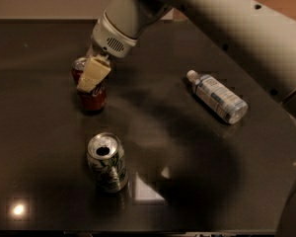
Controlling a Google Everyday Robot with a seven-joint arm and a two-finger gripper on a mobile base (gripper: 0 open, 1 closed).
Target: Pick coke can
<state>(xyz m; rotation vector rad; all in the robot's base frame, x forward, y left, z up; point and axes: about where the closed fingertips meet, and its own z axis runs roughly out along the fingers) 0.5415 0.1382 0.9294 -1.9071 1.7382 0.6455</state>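
Observation:
The coke can [92, 98], red with a silver top, stands at the left middle of the dark table [49, 147]. My gripper [87, 79] comes down from the upper right and is shut on the can's upper part. One cream finger [93, 73] lies across the can's front; the other finger is hidden behind the can. The can's top rim shows just left of the finger. I cannot tell whether the can's base rests on the table or hangs just above it.
A white and green patterned can [106, 162] with an open top stands in front of the coke can. A clear plastic bottle [216, 96] lies on its side at the right. My large arm [227, 23] spans the upper right.

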